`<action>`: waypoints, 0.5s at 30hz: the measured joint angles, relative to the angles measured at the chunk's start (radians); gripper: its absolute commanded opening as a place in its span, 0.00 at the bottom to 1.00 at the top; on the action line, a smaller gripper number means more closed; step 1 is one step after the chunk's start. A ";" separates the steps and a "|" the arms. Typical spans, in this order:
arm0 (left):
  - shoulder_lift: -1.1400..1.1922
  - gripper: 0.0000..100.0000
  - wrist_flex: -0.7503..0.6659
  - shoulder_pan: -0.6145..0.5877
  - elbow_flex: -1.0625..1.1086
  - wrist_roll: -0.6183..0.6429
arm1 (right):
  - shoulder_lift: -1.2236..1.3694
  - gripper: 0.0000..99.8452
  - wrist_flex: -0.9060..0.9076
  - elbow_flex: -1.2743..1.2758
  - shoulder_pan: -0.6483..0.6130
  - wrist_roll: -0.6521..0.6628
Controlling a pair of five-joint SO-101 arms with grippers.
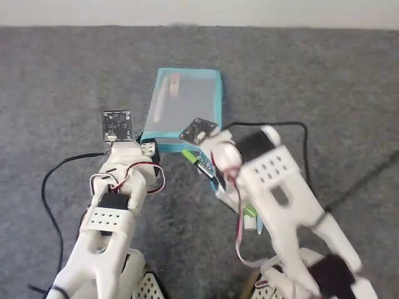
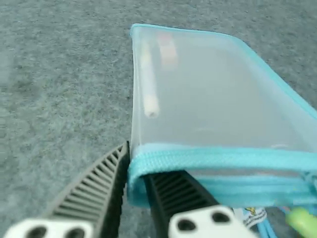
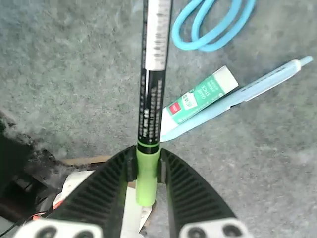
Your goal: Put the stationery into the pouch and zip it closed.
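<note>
The pouch (image 1: 187,99) lies on the bench (image 1: 324,81) with a pen-like item (image 2: 148,84) inside. Near its near end, a glue stick (image 3: 200,96) touches a pen (image 3: 257,82), below the marker (image 3: 153,74).

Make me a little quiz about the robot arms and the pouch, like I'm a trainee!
1. True or false: the left gripper is clamped on the zip edge of the pouch.
2. What does the right gripper hold? A) an eraser B) a green-capped marker C) a ruler
3. Fill in: beside the glue stick lies a light ____ pen.
Key: 1 true; 2 B; 3 blue.
</note>
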 measured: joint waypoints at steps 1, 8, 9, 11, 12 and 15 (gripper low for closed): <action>0.000 0.01 0.000 0.002 0.000 0.000 | 0.040 0.01 0.000 -0.032 0.011 -0.012; 0.000 0.01 0.000 0.009 0.000 0.000 | 0.255 0.01 0.000 -0.244 0.051 -0.068; 0.000 0.01 0.000 0.018 0.000 -0.003 | 0.279 0.01 0.000 -0.270 0.052 -0.077; 0.000 0.01 0.000 0.046 0.000 -0.020 | 0.334 0.01 0.000 -0.327 0.052 -0.089; 0.000 0.01 0.000 0.063 0.000 -0.029 | 0.359 0.01 0.000 -0.354 0.052 -0.100; 0.000 0.01 0.000 0.103 0.000 -0.041 | 0.425 0.01 0.000 -0.442 0.054 -0.127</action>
